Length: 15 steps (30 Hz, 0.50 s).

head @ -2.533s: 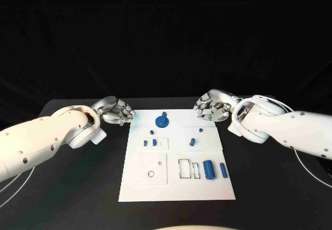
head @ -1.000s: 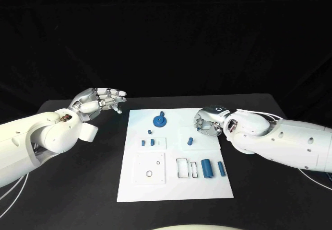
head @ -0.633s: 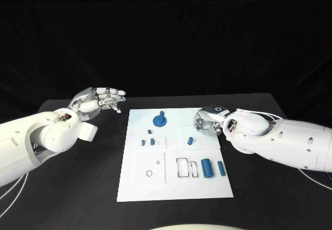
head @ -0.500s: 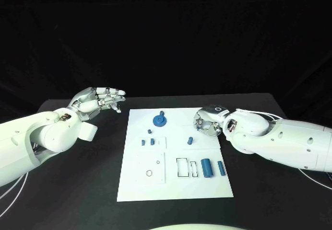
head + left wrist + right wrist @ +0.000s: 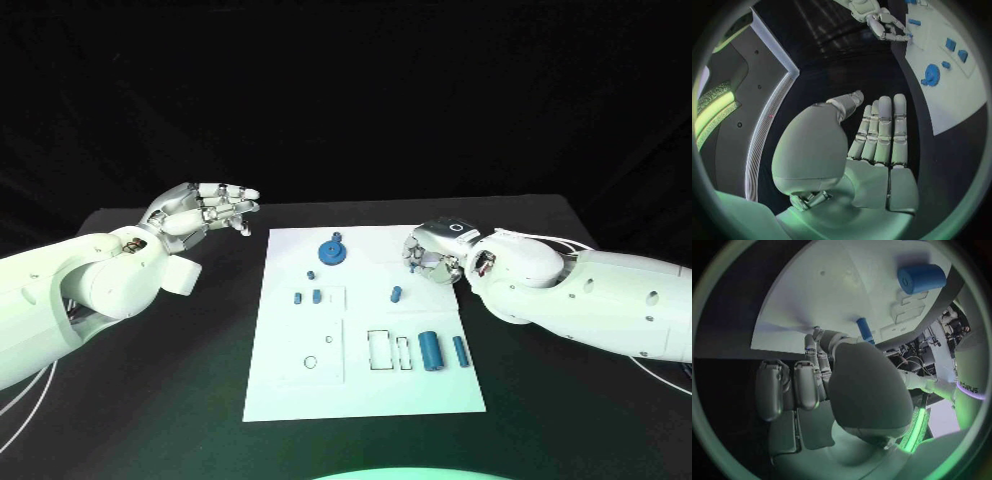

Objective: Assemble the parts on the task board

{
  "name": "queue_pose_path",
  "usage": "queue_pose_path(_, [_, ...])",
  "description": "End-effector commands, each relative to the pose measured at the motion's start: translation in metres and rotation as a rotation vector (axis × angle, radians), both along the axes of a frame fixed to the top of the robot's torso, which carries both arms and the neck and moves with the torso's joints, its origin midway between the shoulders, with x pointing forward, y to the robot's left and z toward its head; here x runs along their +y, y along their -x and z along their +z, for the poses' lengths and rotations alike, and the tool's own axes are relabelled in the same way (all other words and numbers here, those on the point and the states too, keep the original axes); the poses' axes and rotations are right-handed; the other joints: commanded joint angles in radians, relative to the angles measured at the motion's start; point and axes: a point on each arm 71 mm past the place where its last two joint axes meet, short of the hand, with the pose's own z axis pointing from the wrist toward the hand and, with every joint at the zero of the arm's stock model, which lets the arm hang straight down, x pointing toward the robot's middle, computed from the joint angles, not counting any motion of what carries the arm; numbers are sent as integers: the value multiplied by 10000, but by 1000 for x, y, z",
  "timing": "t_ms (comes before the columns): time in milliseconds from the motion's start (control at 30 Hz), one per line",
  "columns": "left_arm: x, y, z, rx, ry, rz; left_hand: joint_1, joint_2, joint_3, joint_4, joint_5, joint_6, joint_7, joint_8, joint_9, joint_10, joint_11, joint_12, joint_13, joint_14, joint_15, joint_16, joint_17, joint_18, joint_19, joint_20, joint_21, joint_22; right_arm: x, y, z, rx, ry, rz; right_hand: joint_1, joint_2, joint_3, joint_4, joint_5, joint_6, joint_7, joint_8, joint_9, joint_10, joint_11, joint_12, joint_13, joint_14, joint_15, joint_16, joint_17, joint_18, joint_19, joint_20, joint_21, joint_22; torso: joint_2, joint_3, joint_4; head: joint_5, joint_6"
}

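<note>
Blue cylinder lying lengthwise along white board

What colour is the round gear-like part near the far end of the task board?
Blue; the gear-like part shows best in the head view.

Readable text: one item. Right wrist view shows dark lettering along the white curved casing at the circle's rim; it is bent by the lens and too small to spell out with confidence. No legible labels, numbers or signs on the white rectangular task board or its small blue parts.
</note>
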Motion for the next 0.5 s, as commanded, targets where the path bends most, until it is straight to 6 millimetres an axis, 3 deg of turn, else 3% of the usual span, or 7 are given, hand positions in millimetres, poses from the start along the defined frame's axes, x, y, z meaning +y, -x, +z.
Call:
queue_pose_path(33, [-1, 0, 1, -82, 108, -42, 36, 82, -44, -3, -7, -85, 2, 6, -13, -71, 19, 45, -9, -15, 38, -43, -17, 142, 64, -19, -62, -9, 0, 0, 10, -559, -353, -39, -70, 31, 10, -32, -59, 69, 10, 24, 30, 487, -411, 41, 13, 401, -78, 54, -12, -200, 460, -45, 45, 1649, -3, -5, 2, -10, 14])
queue_pose_path(367, [0, -1, 1, -73, 85, 4, 65, 88, -55, -14, -5, -97, 6, 5, -19, -94, 25, 40, -15, -15, 41, -48, -18, 142, 85, -20, -81, -24, 2, 7, 33, -1065, -1360, 131, -99, 20, 36, -57, -60, 74, 8, 29, 44, 499, -414, 32, 12, 402, -82, 62, -4, -207, 471, -49, 80, 1669, -2, -7, 7, 3, 34])
queue_pose_path(500, [0, -1, 0, -80, 86, 11, 65, 88, -55, -14, -5, -97, 6, 5, -19, -94, 25, 40, -15, -15, 41, -48, -18, 142, 85, -20, -81, -24, 11, 16, 38, -1094, -1768, 452, -111, 12, 48, -71, -60, 77, 9, 32, 51, 505, -415, 27, 11, 404, -86, 70, 6, -207, 471, -52, 83, 1671, 8, -14, 8, 76, 48])
